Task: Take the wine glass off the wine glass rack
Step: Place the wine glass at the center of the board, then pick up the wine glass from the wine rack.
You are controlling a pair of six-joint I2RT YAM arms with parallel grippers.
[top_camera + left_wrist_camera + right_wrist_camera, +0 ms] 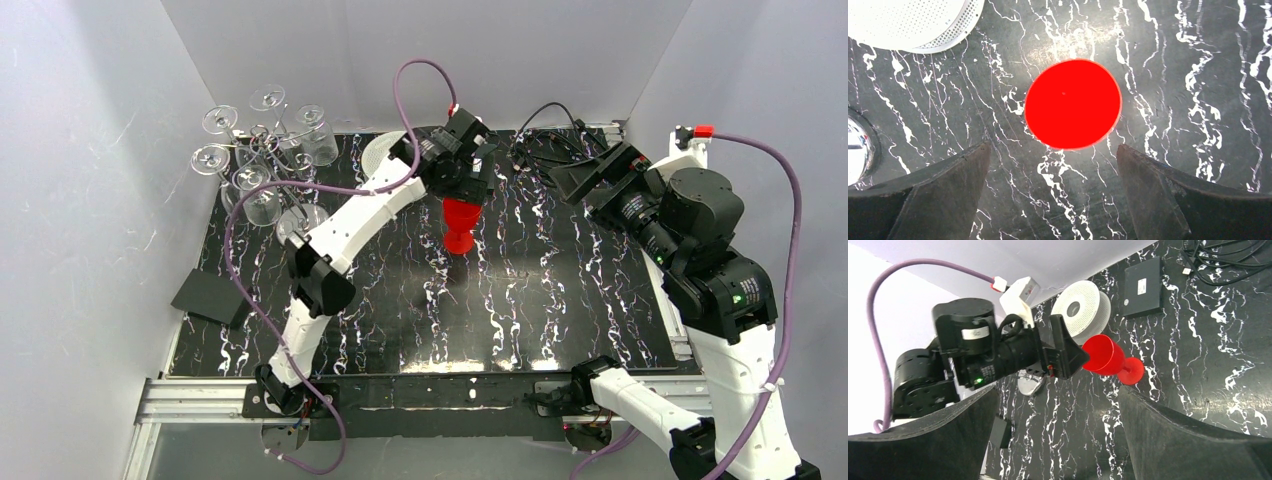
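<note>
Wine glass (459, 222), red, standing upright on tabletop (560, 300), straight below left gripper (1053, 148), well clear of wine glass rack (262, 160). Left gripper spread wide, gripping nothing; in wrist view red rim sits centred between fingers (948, 190), just ahead of tips. Rack off to left gripper's left, clear glasses (262, 205) hanging on its arms, chrome base at wrist view's left edge. White spool (913, 20) near, ahead-left of left gripper. Right gripper (1055, 400) also wide, empty, raised above tabletop, red glass ahead of it.
</note>
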